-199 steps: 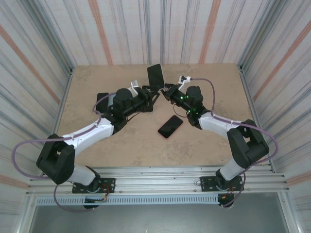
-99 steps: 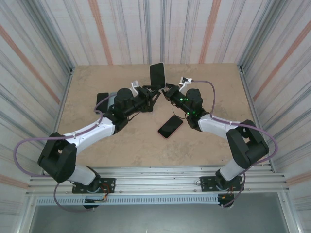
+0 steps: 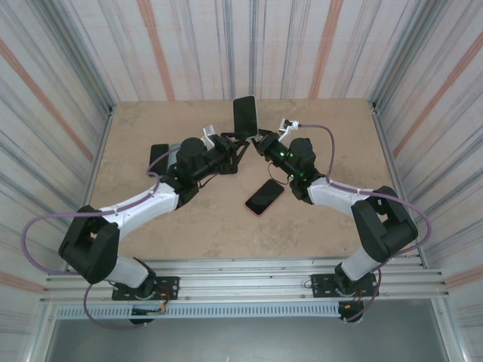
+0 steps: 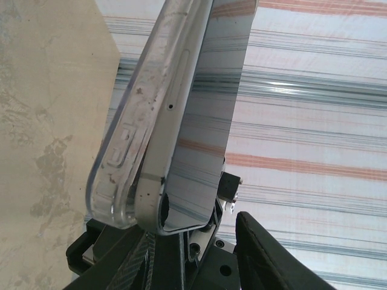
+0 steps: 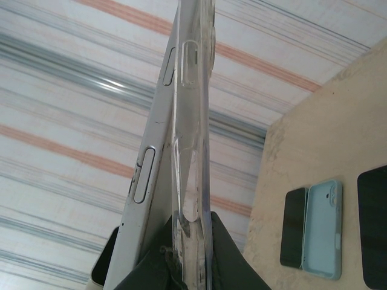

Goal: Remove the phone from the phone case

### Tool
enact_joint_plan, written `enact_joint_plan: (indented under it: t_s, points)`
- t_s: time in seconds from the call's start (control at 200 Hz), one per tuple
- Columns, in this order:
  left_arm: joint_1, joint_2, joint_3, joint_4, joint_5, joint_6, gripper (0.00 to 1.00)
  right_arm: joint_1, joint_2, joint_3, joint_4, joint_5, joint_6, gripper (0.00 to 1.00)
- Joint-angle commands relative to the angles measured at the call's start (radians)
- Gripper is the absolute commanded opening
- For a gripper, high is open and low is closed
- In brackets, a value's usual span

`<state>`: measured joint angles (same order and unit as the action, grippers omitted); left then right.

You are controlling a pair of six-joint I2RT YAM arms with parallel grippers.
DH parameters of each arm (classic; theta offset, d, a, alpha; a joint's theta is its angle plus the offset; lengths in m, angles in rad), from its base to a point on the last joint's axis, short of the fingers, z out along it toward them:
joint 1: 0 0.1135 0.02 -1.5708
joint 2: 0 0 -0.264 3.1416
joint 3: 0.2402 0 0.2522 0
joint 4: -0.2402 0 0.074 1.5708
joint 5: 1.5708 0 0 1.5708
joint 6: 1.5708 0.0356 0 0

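Top view, near to far: a spare phone (image 3: 264, 197) is laid flat, screen up, on the table (image 3: 151, 219), at 5 o'clock of the grippers; the left gripper (image 3: 235, 146) and right gripper (image 3: 261, 140) are brought together past mid-table; the phone (image 3: 244, 116) is held upright just above them, toward 12 o'clock.

Left wrist view: the left gripper's jaws are seen apart, either side of the phone's lower end; a gap is visible on the screen side; the clear phone case (image 4: 115, 169) is splayed off that lower end and closes onto the metal edge higher up.

Right wrist view: the right gripper's fingers (image 5: 221, 254) are clamped on the case's edge; the phone lies against the case at its 9 o'clock; farther off, at 4 o'clock, a dark phone (image 5: 295, 227) and a light-blue case (image 5: 321, 228) are laid side by side.
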<state>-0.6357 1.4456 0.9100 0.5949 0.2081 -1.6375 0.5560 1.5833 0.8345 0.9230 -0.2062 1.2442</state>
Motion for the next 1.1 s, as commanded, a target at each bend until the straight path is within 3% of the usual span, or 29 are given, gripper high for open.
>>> enact_joint_plan:
  t_s: [0.0,0.822,1.097]
  points:
    - [0.039,-0.025,0.015,0.115,-0.096,0.000,0.40,0.004,-0.027,-0.018,0.040,-0.047,-0.044,0.00]
    - [0.041,0.030,0.026,0.126,-0.070,-0.012,0.39,0.029,-0.048,-0.003,0.062,-0.038,-0.023,0.00]
    - [0.034,0.033,0.036,0.129,-0.072,-0.004,0.22,0.031,-0.065,-0.003,0.015,-0.014,-0.035,0.00]
